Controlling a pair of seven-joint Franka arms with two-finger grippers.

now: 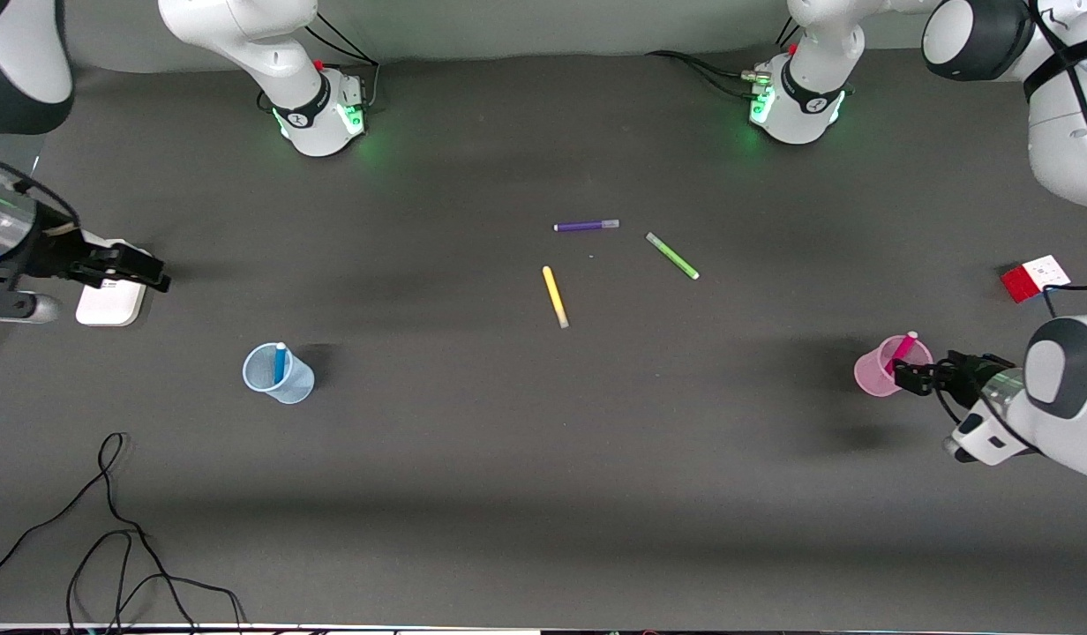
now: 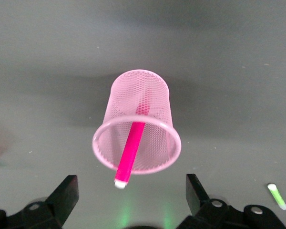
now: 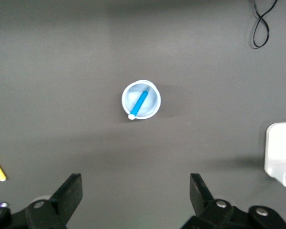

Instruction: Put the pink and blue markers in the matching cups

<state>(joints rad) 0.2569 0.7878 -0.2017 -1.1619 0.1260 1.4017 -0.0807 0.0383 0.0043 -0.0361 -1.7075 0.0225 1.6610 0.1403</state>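
While both arms hang above the dark table (image 1: pixel 543 494), each task marker already stands inside its matching cup. Taking the yellow marker (image 1: pixel 555 297) near the table's middle as the landmark: the blue cup (image 1: pixel 279 374) stands upright, nearer the front camera than it and well toward the right arm's end, with the blue marker (image 1: pixel 280 362) leaning inside, its cap against the rim. The pink cup (image 1: pixel 880 366), a mesh one, stands nearer the camera than the yellow marker too, well toward the left arm's end, and the pink marker (image 1: pixel 902 350) leans in it with its pale cap poking over the rim. The left gripper (image 1: pixel 916 377) hovers just beside the pink cup, fingers spread wide and holding nothing. The right gripper (image 1: pixel 151 275) hovers high to one side of a white block (image 1: pixel 109 304) at the right arm's end, also spread wide and empty. A purple marker (image 1: pixel 586 226) and a green marker (image 1: pixel 672 256) lie flat, farther from the camera than the yellow one. A red-and-white cube (image 1: pixel 1035 278) sits at the left arm's end, and a black cable (image 1: pixel 111 520) curls nearest the camera.
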